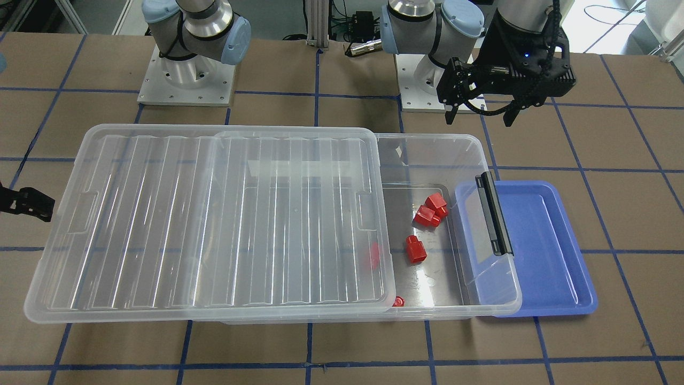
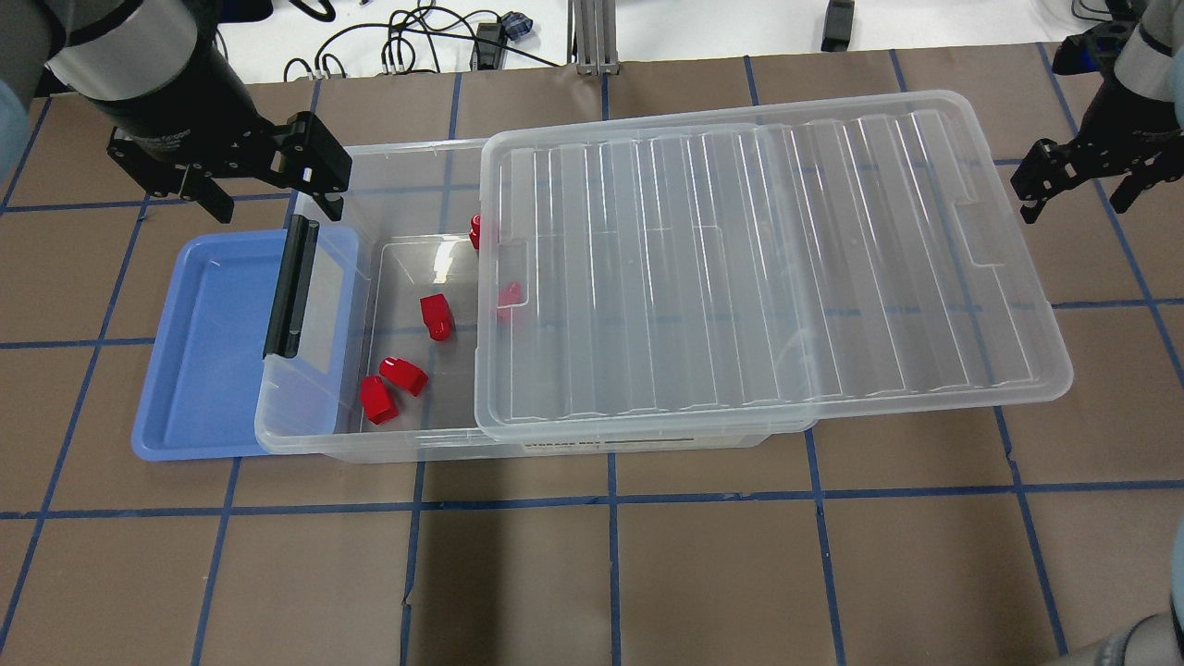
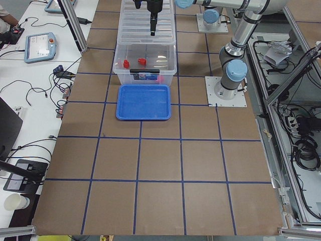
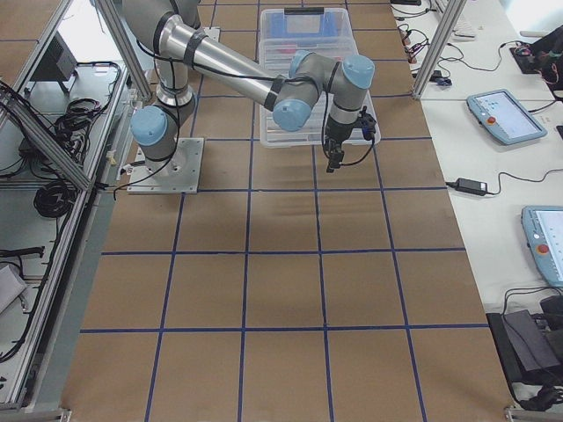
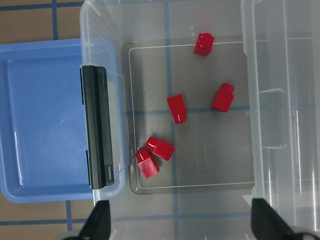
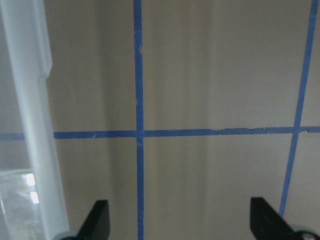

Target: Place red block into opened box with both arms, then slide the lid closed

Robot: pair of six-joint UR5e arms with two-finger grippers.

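A clear box [image 2: 398, 148] lies lengthwise along the middle of a brown gridded surface [image 2: 610, 573], its black handle [image 2: 291, 287] toward the surface's left end, where it overlaps an empty blue tray [image 2: 199, 351]. The ribbed clear lid [image 2: 768, 259] sits on the box, slid far toward the surface's right end. It overhangs the box there and leaves only the handle end uncovered. Five red blocks [image 2: 436, 315] lie on the box floor in that opening, one partly beneath the lid's edge, so the placing looks done and the closing remains. The left end effector [image 2: 268, 190] hovers over the box's back corner by the handle, jaws spread wide and holding nothing. The right end effector [image 2: 1080, 196] hangs over bare surface just beyond the lid's outer short edge, near its back corner, also spread and empty, and apart from the lid. The lid's long axis runs left to right, so closing it probably means pushing toward the handle. The right arm is the nearer one to the overhanging edge.
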